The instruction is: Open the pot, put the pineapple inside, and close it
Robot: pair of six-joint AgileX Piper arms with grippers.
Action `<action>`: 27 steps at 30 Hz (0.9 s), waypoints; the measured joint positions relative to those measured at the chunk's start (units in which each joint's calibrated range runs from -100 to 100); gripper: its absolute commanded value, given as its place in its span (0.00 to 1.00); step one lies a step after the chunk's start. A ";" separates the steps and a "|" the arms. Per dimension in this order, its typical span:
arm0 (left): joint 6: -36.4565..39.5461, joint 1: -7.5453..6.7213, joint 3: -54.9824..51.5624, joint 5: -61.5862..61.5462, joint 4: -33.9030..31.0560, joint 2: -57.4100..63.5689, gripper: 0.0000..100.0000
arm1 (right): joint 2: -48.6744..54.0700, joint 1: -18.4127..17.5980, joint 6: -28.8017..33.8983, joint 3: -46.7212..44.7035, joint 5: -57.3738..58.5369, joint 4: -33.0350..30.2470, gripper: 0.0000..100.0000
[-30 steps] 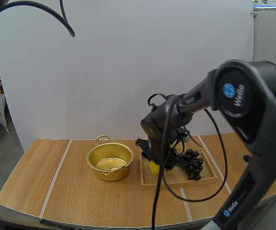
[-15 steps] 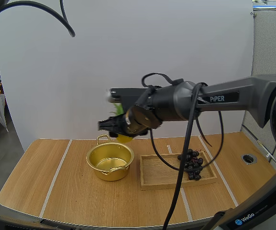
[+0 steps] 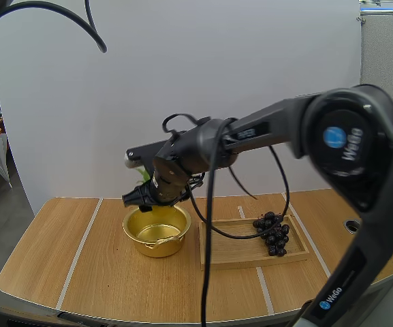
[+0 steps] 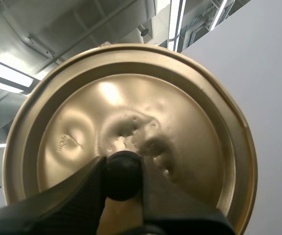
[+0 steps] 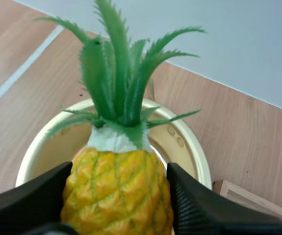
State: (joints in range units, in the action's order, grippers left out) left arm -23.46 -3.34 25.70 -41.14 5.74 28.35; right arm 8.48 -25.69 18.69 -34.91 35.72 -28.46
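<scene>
Your right pincer (image 5: pixel 120 169) is clamped on the pineapple (image 5: pixel 115 193), pot (image 3: pixel 145 245) open just below it — lower before letting go. Left pincer (image 4: pixel 122 176) grips the lid (image 4: pixel 184 117).

Wooden tray (image 3: pixel 231 248), set on the light wooden surface (image 3: pixel 80 272) to the right of its middle, long side turned toward the front edge. A bunch of dark grapes (image 3: pixel 272 233) is laid in the tray's right end. The surface is crossed front to back by pale lines (image 3: pixel 79 253).

Left gripper (image 4: pixel 123 169) pinching black knob (image 4: pixel 122 175), gold lid (image 4: pixel 131 122) held up
</scene>
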 measured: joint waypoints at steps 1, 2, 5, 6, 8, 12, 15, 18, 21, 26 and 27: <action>0.00 0.00 0.00 0.00 0.00 0.00 0.00 | -0.98 0.00 -0.36 0.65 0.69 0.11 0.00; 0.00 0.00 0.00 0.00 0.00 0.00 0.00 | -1.85 -0.06 -0.59 1.00 1.11 0.11 0.00; 0.00 0.00 0.00 0.00 0.00 0.00 0.00 | -5.07 -0.06 -1.15 2.48 2.94 0.18 0.00; 0.00 0.00 0.00 0.00 0.00 0.00 0.00 | -5.62 -0.06 -1.27 2.68 3.12 0.18 0.00; 0.00 0.00 0.00 0.00 0.00 0.00 0.00 | -6.37 -0.06 -1.38 2.75 3.50 0.18 0.00; 0.00 0.00 0.00 0.00 0.00 0.00 0.00 | -9.08 -0.06 -1.58 3.06 4.63 0.25 0.00; 0.00 0.00 0.00 0.00 0.00 0.00 0.00 | -11.39 -0.06 -1.60 3.06 4.78 0.25 0.00; 0.00 0.00 0.00 0.00 0.00 0.00 0.00 | -12.20 -0.06 -1.68 3.06 4.97 0.25 0.00; 0.00 0.00 0.00 0.00 0.00 0.00 0.00 | -12.98 -0.06 -1.72 3.06 4.97 0.25 0.00; 0.00 0.00 0.00 0.00 0.00 0.00 0.00 | -14.15 -0.06 -1.81 3.06 5.14 0.40 0.21; 0.00 0.00 0.00 0.00 0.00 0.00 0.00 | -14.16 -0.06 -1.81 3.06 5.14 0.47 0.34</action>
State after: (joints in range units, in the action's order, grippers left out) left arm -23.46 -3.34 25.70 -41.14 5.74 28.35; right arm -5.67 -25.75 16.88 -31.84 40.85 -27.99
